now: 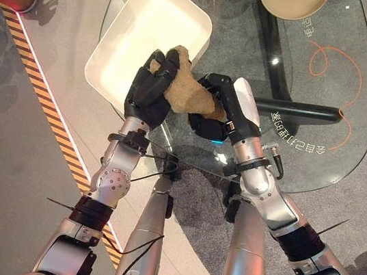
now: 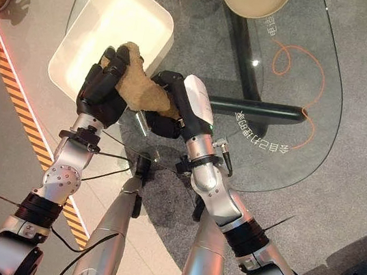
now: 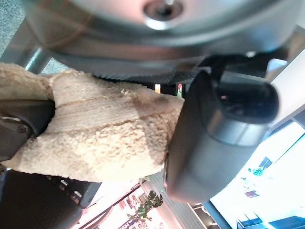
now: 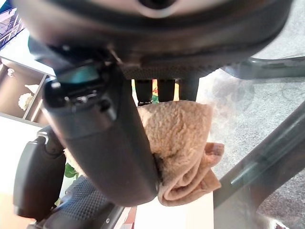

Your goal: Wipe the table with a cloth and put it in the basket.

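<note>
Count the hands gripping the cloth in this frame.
2. The left hand has its fingers curled round the cloth's end at the white basket's rim; the right hand grips the other end over the glass table.

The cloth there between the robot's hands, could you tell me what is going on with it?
Both hands hold the tan cloth at once: the left hand grips its end nearest the white basket, the right hand the other end. The cloth hangs over the glass table, at the basket's edge, not yet inside.
</note>
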`<state>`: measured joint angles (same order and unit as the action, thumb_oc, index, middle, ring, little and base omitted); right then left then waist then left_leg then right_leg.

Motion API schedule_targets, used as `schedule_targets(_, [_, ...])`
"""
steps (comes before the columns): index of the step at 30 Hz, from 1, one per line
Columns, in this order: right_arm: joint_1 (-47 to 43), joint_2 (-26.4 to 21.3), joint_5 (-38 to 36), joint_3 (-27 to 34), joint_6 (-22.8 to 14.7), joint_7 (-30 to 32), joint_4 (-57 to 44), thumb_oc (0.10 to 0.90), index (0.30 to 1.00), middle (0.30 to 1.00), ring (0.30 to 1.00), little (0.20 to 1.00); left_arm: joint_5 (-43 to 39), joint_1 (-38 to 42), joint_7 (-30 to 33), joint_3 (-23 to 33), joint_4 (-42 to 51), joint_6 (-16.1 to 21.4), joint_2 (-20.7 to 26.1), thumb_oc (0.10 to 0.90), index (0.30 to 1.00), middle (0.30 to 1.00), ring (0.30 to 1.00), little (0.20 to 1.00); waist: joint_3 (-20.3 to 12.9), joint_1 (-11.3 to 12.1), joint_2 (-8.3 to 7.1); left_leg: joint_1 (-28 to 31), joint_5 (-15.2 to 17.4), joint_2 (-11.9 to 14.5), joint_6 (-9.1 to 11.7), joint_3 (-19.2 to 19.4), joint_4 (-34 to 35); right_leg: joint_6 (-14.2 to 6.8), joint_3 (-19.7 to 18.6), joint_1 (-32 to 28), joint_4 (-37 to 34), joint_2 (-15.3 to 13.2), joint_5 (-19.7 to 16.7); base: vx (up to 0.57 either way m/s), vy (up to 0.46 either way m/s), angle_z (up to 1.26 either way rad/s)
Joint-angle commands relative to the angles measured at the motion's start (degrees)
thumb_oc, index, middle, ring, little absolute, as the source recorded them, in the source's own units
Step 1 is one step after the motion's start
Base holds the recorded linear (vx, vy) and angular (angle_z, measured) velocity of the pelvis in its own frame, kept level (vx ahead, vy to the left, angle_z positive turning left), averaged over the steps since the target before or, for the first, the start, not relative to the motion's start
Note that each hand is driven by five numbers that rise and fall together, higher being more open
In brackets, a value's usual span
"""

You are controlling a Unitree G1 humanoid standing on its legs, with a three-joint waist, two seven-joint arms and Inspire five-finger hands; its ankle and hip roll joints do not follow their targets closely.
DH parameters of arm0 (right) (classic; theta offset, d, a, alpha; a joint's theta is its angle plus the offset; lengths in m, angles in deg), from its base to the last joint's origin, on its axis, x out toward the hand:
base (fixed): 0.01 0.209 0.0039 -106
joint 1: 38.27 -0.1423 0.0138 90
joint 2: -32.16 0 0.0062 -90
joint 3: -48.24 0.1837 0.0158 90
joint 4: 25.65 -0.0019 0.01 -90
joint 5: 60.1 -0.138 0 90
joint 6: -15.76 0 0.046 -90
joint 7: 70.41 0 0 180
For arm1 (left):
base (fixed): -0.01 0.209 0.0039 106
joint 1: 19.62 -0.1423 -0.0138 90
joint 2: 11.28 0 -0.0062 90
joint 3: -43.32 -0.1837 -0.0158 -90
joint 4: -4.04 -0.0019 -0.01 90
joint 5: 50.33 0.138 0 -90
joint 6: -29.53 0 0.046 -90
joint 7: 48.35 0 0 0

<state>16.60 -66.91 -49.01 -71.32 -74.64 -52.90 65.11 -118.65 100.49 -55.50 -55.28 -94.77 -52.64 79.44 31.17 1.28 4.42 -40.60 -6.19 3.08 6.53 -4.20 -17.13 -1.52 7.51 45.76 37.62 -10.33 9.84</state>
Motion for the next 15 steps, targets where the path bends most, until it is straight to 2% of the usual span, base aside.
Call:
schedule_targets(1, [-9.18,2.82,-0.68,4.10,-5.81,2.80,-10.02,0.100,0.300,0.300,0.300,0.200,1.56,3.73,-5.06,-1.76,9.07,1.51,0.52,0.100,0.300,0.300,0.300,0.200,-1.38,-0.13,-1.28,2.78,8.26,-6.67,-6.56,5.02,-4.82,-0.59,-1.38,-4.80,-11.19,5.39,-6.54,0.00,0.000,0.00])
schedule_targets(8, [-9.21,3.03,-0.91,4.40,-5.48,3.11,-9.96,0.100,0.300,0.300,0.300,0.200,1.42,3.77,-4.33,-1.37,9.23,2.87,0.44,0.100,0.300,0.300,0.300,0.200,-1.38,-0.10,-1.26,2.97,8.19,-6.65,-6.55,5.05,-4.55,-0.61,-1.31,-4.90,-11.38,5.30,-6.62,0.00,0.000,0.00])
schedule_targets(9, [-9.18,3.05,-0.98,4.44,-5.49,3.12,-9.98,0.160,0.352,0.352,0.352,0.260,1.40,3.75,-4.29,-1.32,9.25,2.98,0.44,0.100,0.300,0.300,0.300,0.200,-1.38,-0.10,-1.25,2.95,8.18,-6.65,-6.55,5.05,-4.54,-0.61,-1.31,-4.88,-11.39,5.32,-6.62,0.00,0.000,0.00])
schedule_targets(10, [-9.07,3.16,-1.27,4.57,-5.55,3.35,-10.04,0.509,0.651,0.651,0.651,0.609,1.30,3.65,-4.07,-1.15,9.35,3.54,0.33,0.100,0.300,0.300,0.300,0.200,-1.38,-0.11,-1.25,2.89,8.14,-6.66,-6.52,5.05,-4.53,-0.59,-1.34,-4.83,-11.37,5.34,-6.62,0.00,0.000,0.00])
schedule_targets(11, [-8.96,3.21,-1.31,4.67,-5.54,3.49,-10.08,0.800,0.900,0.900,0.900,0.900,1.24,3.59,-3.97,-1.06,9.43,3.88,0.28,0.100,0.300,0.300,0.300,0.200,-1.38,-0.10,-1.27,2.92,8.14,-6.65,-6.52,5.05,-4.52,-0.59,-1.32,-4.84,-11.37,5.32,-6.61,0.00,0.000,0.00])
schedule_targets(15, [-8.64,3.72,-1.41,4.76,-5.79,3.45,-9.77,0.800,0.900,0.900,0.900,0.900,1.38,3.40,-3.72,-0.74,9.50,5.48,-0.26,0.100,0.300,0.300,0.300,0.200,-1.38,-0.03,-1.30,2.85,8.12,-6.69,-6.51,4.99,-4.53,-0.59,-1.23,-4.82,-11.37,5.27,-6.58,0.00,0.000,0.00])
